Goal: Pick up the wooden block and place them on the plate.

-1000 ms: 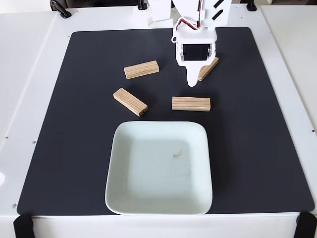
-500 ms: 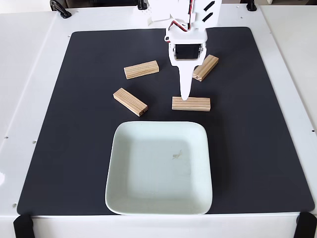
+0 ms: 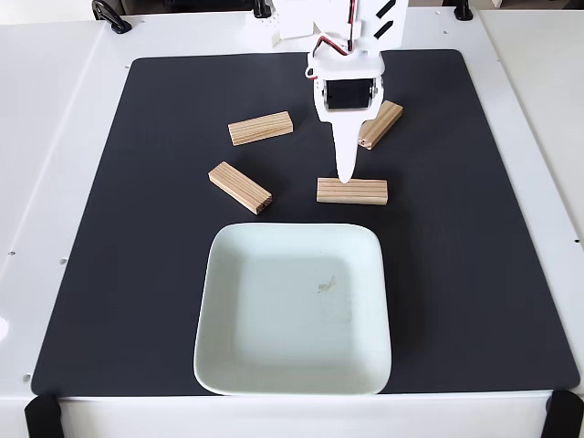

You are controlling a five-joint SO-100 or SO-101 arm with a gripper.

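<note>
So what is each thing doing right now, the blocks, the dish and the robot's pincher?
Upper left wooden block: flat on mat, untouched.
Left wooden block: flat on mat, angled.
Middle wooden block: flat on mat, end effector tip at its top edge.
Right wooden block: on mat, partly behind arm.
Plate: no blocks on it.
End effector: pointing down, holding nothing; open or shut unclear.

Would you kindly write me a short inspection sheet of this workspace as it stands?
Surface: black mat on white table.
Job's things: four wooden blocks on the mat, at; plate holds no block, faint mark at centre.
Clutter: nothing seen.
Gripper: gripper points down beside the near-right block's far edge; open or shut unclear.
Cables: red and white wires on the arm.
Surroundings: black clamps at the table's far edge.
</note>
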